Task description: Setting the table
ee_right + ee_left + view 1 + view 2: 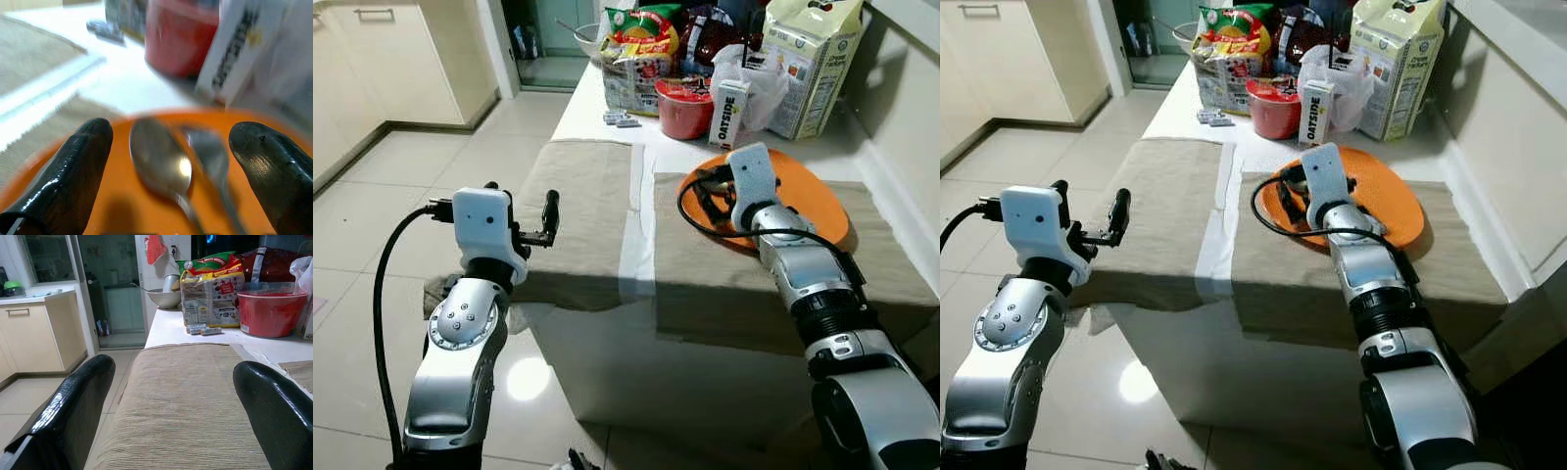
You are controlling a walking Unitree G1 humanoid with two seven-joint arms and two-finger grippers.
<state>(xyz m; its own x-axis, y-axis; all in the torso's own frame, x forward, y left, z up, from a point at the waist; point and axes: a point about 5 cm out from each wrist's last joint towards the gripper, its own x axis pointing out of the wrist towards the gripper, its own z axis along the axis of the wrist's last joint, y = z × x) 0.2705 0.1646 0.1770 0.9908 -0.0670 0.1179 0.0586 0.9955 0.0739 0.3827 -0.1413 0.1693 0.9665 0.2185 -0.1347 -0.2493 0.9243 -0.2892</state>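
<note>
Here the right gripper (168, 161) fingers straddle, open, a spoon (159, 161), bowl pointing away; left gripper (171, 416) fingers open.

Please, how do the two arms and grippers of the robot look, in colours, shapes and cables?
Both arms are silver metal with round joints and a black ring near the wrist. Each wrist carries a white box housing. A thick black cable loops from each housing. The left gripper and the right gripper each have two long glossy black fingers.

A white table (597, 108) runs up the middle of the frame. Two beige woven placemats (582, 211) (724, 284) lie side by side on it; snack bags (641, 54), a red bowl (683, 110) and cartons (808, 64) crowd the top.
</note>
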